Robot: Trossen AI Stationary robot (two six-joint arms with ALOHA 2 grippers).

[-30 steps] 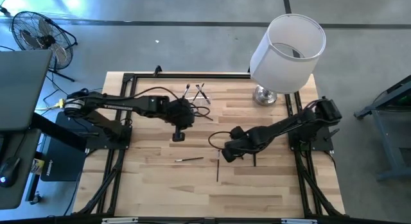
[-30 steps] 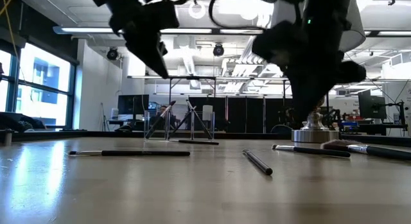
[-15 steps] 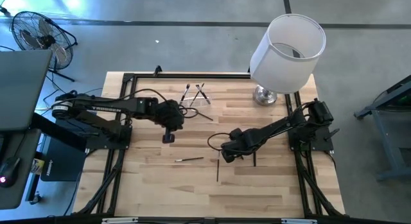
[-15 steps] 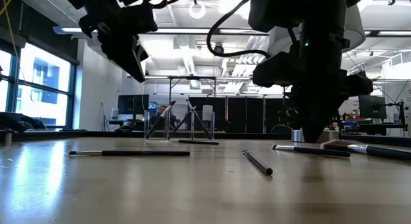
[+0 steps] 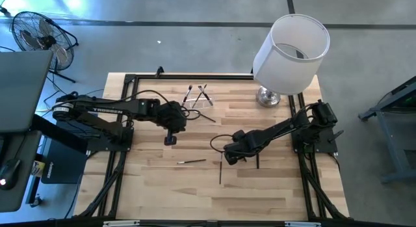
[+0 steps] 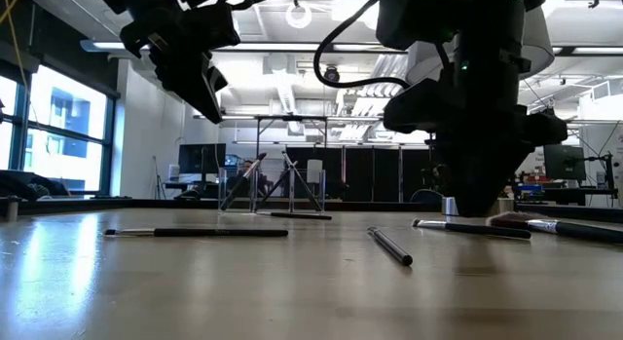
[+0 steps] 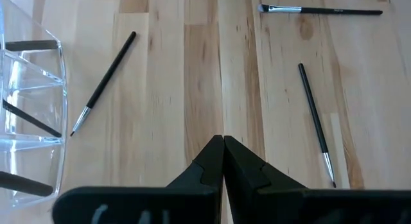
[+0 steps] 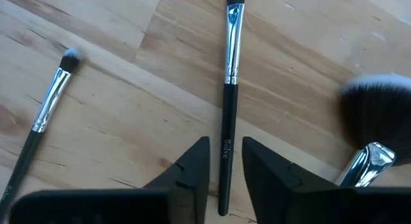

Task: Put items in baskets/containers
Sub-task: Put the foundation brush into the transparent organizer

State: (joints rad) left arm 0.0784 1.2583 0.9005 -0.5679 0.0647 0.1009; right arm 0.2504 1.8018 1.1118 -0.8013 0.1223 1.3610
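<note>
Several slim dark makeup brushes lie flat on the wooden table (image 5: pixel 273 194). My right gripper (image 8: pixel 225 147) points down, open, with one finger on each side of the handle of a silver-ferruled brush (image 8: pixel 230 89); no touch shows. A fluffy-headed brush (image 8: pixel 376 115) and another thin brush (image 8: pixel 48 108) lie beside it. My left gripper (image 7: pixel 223 142) hangs shut above bare wood, left of centre (image 5: pixel 170 140). The clear holder (image 5: pixel 200 97) stands near the far edge with a few brushes leaning inside; its wall (image 7: pixel 32 115) shows in the left wrist view.
A big white lampshade (image 5: pixel 290 54) on a metal foot stands at the far right corner. Loose brushes (image 5: pixel 192 161) (image 5: pixel 220 172) lie in the middle of the table, and others (image 7: pixel 103 83) (image 7: pixel 314 121) near my left gripper. A fan (image 5: pixel 39 32) stands off the table, far left.
My left gripper has moved toward the table's left edge, away from the holder, and then kept still. My right gripper has come down toward the table over the brushes at centre right.
</note>
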